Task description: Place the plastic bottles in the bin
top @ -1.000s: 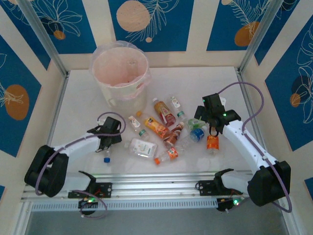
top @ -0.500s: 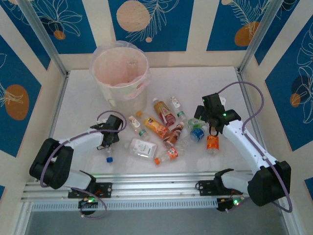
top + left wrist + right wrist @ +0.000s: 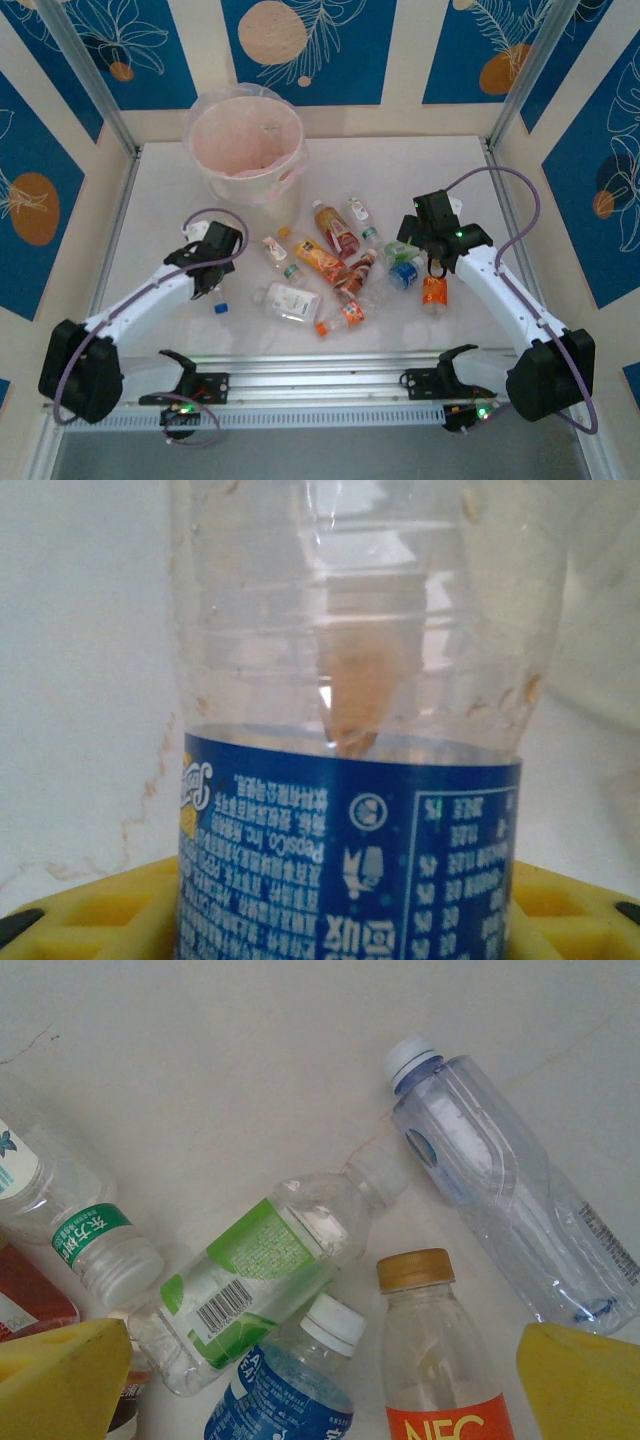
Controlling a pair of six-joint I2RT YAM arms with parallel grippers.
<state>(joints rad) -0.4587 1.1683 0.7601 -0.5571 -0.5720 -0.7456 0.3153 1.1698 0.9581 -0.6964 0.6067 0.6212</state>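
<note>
My left gripper (image 3: 208,278) is shut on a clear plastic bottle with a blue label (image 3: 345,830). Its blue cap (image 3: 220,308) hangs just above the table, left of the pile. The yellow pads (image 3: 90,905) press on both sides of the label. The cream bin (image 3: 240,195) with its pinkish bag stands at the back left, beyond this gripper. Several more bottles (image 3: 325,262) lie in a pile at the table's middle. My right gripper (image 3: 432,262) hovers open over the pile's right end, above a green-labelled bottle (image 3: 250,1280), a blue-labelled one (image 3: 285,1395) and an orange-labelled one (image 3: 440,1370).
A long clear bottle with a white cap (image 3: 505,1185) lies right of the green one. A bottle with a green band (image 3: 80,1230) lies to the left. The metal frame rail (image 3: 320,372) runs along the near edge. Posts and patterned walls close in the table.
The left jaws have closed on the blue-labelled bottle. That arm has swung back and left, lifting the bottle, whose cap has moved up with it. The right arm has not moved.
</note>
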